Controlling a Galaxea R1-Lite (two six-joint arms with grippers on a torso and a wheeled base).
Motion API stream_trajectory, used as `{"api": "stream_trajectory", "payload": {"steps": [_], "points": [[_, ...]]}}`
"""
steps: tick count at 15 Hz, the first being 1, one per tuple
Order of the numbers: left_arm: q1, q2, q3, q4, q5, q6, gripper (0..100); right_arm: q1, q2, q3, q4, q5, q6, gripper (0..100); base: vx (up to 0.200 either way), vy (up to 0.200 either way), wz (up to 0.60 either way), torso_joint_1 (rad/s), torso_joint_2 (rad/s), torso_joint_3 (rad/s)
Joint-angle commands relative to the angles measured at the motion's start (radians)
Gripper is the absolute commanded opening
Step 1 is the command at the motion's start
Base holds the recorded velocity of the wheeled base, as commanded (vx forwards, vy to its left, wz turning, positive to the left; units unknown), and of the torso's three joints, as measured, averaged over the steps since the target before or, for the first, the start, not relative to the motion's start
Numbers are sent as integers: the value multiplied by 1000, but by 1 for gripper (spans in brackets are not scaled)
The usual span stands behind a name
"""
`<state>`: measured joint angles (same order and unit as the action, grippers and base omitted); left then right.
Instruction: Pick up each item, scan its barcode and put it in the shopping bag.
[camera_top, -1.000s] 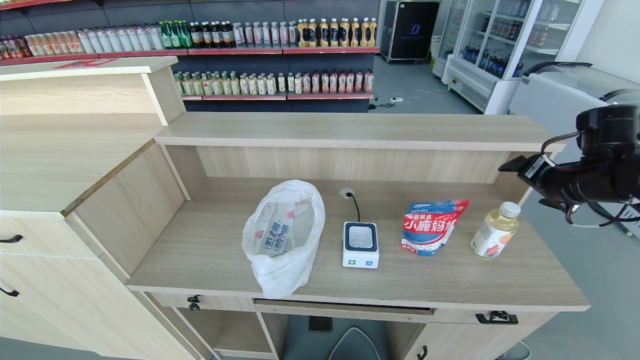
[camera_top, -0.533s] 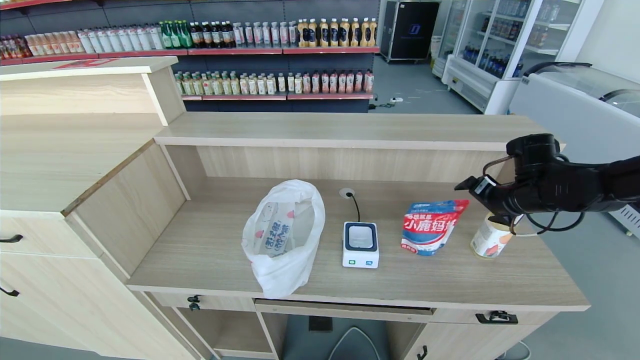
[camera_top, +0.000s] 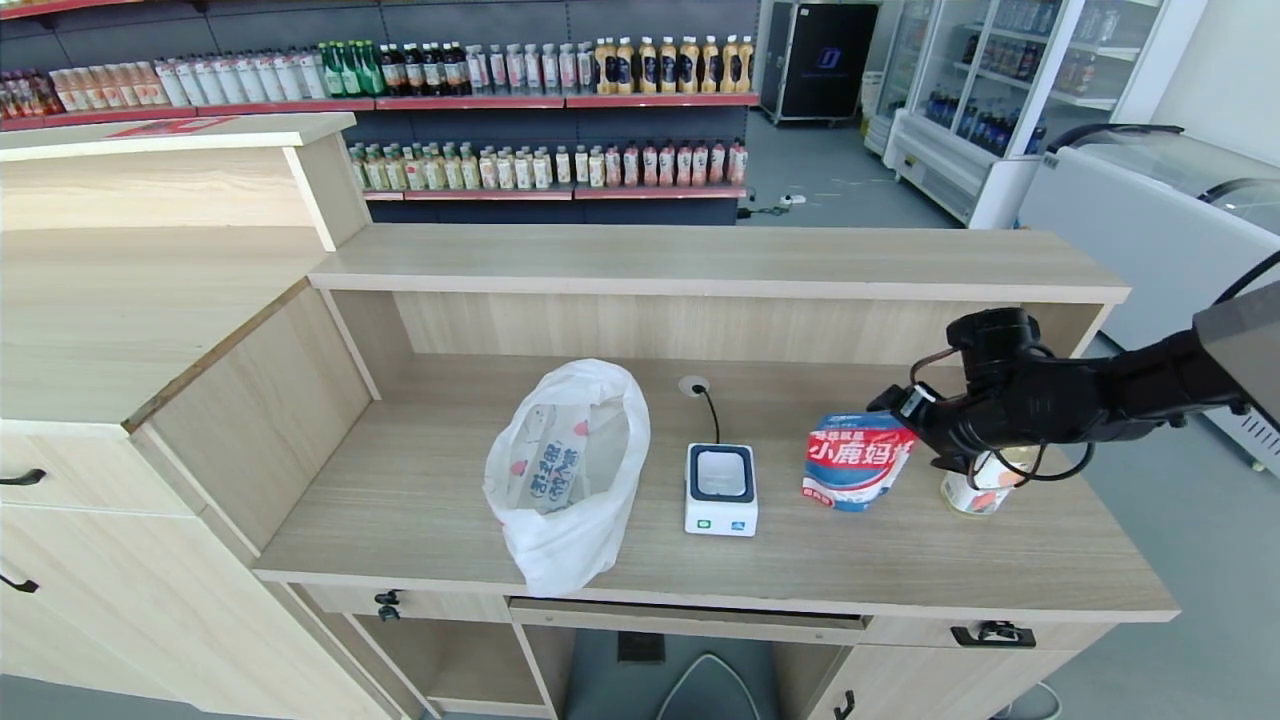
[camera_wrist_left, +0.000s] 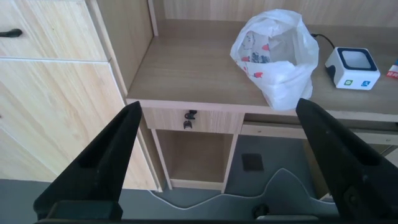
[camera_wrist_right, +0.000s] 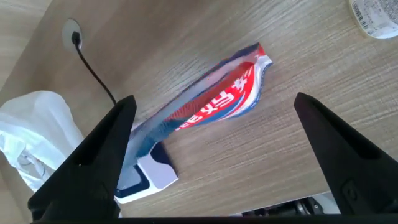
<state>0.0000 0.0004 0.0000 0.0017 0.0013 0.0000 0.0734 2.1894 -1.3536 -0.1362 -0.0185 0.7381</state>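
Wide-open right gripper (camera_wrist_right: 214, 102) above the pouch (camera_top: 855, 460)
At left the bag (camera_top: 567, 470), then the scanner (camera_top: 720, 488); the pouch lies right of it, under the right gripper, its length slanting across the finger gap; bottle (camera_top: 968, 490) farthest right.

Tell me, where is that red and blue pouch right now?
The pouch sits on the right side of the counter in the head view, between the white scanner and the bottle, just under the open right end effector.
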Motion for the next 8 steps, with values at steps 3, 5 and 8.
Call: {"api": "stream_trajectory", "payload": {"steps": [3,5,8], "points": [[0,0,0,0,0,0,100,28,125,-32,-51,-6,-20,100,0,0,0,0,0,0],[0,0,0,0,0,0,100,31,150,-18,-54,-23,-80,100,0,0,0,0,0,0],[0,0,0,0,0,-2,100,46,168,-15,-57,-31,-109,100,0,0,0,0,0,0]]}}
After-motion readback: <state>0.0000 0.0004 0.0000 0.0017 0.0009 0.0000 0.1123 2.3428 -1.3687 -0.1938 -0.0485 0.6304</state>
